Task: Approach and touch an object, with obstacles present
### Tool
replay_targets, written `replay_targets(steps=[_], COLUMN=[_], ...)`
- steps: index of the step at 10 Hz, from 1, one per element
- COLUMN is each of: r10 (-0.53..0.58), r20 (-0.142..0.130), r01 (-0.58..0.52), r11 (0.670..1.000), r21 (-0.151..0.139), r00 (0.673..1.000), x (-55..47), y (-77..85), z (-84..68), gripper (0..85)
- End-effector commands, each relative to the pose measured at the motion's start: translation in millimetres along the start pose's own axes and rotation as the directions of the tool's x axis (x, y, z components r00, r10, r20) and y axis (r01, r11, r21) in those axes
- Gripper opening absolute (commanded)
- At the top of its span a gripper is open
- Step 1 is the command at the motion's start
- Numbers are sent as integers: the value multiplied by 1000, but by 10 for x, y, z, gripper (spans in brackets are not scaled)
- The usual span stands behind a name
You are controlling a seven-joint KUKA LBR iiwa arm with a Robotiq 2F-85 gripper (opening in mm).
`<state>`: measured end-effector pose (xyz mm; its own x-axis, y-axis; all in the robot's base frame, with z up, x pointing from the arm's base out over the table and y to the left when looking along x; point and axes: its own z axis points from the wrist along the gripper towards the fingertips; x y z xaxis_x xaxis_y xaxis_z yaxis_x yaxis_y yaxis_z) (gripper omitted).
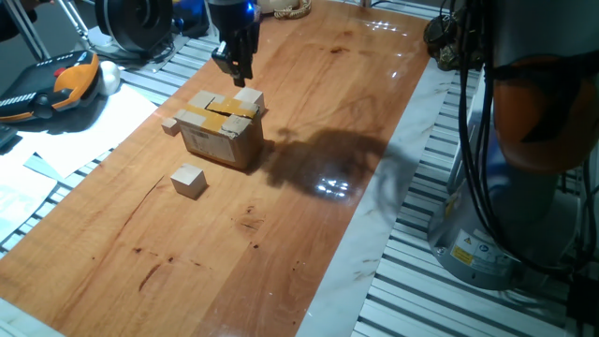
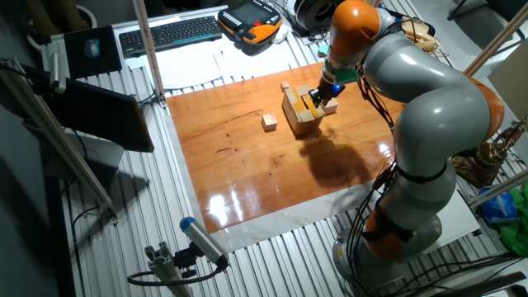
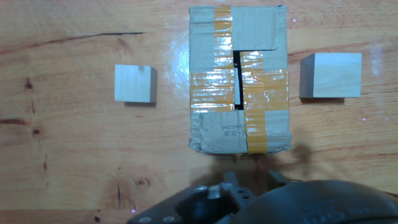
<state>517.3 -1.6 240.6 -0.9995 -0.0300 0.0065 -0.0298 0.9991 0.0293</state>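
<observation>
The pale wooden cube (image 1: pixel 249 99) sits on the table a small gap away from the far long side of the taped cardboard box (image 1: pixel 221 131). In the hand view the cube (image 3: pixel 330 75) lies right of the box (image 3: pixel 239 81). My gripper (image 1: pixel 241 77) hangs high above the table with its fingers close together and nothing held. It does not touch the cube. In the other fixed view the gripper (image 2: pixel 317 96) is over the box's right end, beside the cube (image 2: pixel 331 107). The hand view shows the dark hand housing (image 3: pixel 261 202) and the fingers.
A second cube (image 1: pixel 189 181) sits in front of the box, left of it in the hand view (image 3: pixel 135 84). A tiny block (image 1: pixel 169 125) lies off the box's left end. The robot base (image 1: pixel 524 140) stands at the right. A teach pendant (image 1: pixel 56 84) and papers lie left of the table.
</observation>
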Motion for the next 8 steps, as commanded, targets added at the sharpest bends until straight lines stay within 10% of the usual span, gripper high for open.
replay_targets(steps=[1,8], r10=[0,5], r20=[-2,4], r01=[0,-5], r11=[1000,1000], r21=[0,15], r00=[1000,1000], x=[2,27], y=[-10,-153], z=[0,54], gripper=[0,0])
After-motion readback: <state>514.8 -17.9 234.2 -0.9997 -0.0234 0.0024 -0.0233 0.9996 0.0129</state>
